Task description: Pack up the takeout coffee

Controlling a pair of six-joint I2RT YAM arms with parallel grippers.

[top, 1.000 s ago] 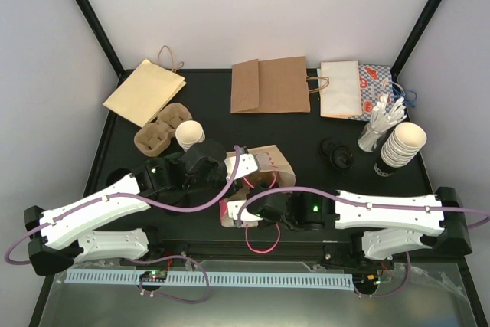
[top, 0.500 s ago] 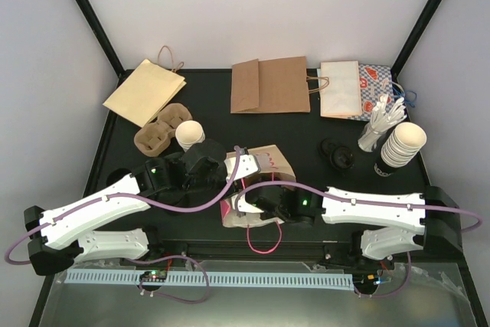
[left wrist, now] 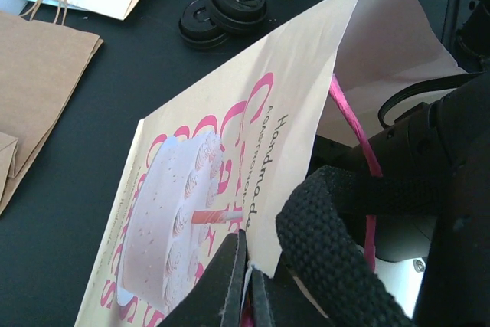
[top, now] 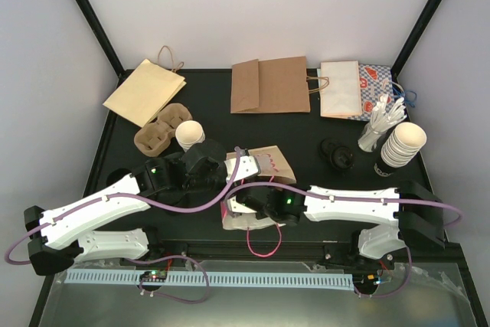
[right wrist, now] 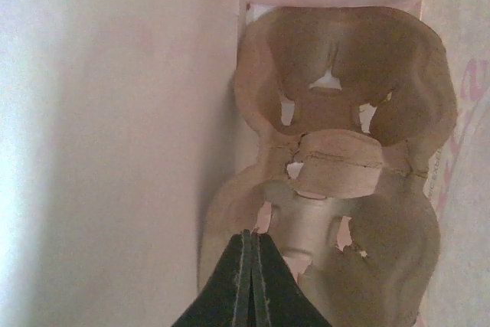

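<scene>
The printed bag (left wrist: pixel 222 143) is pinched at its rim by the left fingers (left wrist: pixel 222 285); the right fingers (right wrist: pixel 230 296) are closed, empty, inside it above a pulp carrier (right wrist: pixel 337 166). The takeout coffee (top: pixel 190 134) is stood far-left on the counter (top: pixel 306 132).

A tan printed paper bag with pink handles (top: pixel 269 164) has the left gripper (top: pixel 233 168) at its 9 o'clock edge and the right gripper (top: pixel 237 208) in its 6 o'clock end. A small white paper cup (top: pixel 190 134) stands at its 10 o'clock, beside a brown pulp carrier (top: pixel 158 132)
</scene>
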